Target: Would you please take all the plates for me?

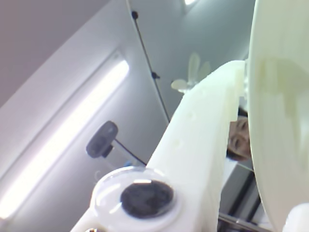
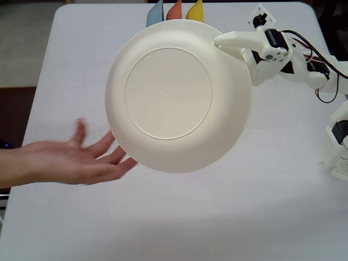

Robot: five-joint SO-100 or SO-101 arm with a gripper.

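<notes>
Fixed view, from above: cream-white plate [image 2: 179, 95], round, shallow and smooth, of matte plastic with a raised circular foot ring on its underside, which faces the camera. It is held up above the white table [image 2: 283, 206], tilted, with its upper right rim pinched in the gripper [image 2: 220, 41], whose white printed fingers are clamped on that rim. A person's open hand [image 2: 81, 160], palm up, reaches in from the left edge; its fingertips lie at the plate's lower left rim, though contact cannot be judged. Behind the plate's top edge, three further plates stand on edge at the far side of the table, only their tips showing: light blue plate [image 2: 155, 15], orange-red plate [image 2: 174, 11] and yellow plate [image 2: 195, 12]; whatever supports them is hidden by the raised plate. The arm [image 2: 293, 62], white with black servo blocks and red-black wiring, enters from the right.

Wrist view, looking upward: the plate's glossy pale rim [image 1: 280, 116] fills the right side, beside one white finger [image 1: 198, 154]. Beyond it appear a ceiling light strip [image 1: 67, 140], a webcam [image 1: 101, 139] and a ceiling fan [image 1: 190, 75].
</notes>
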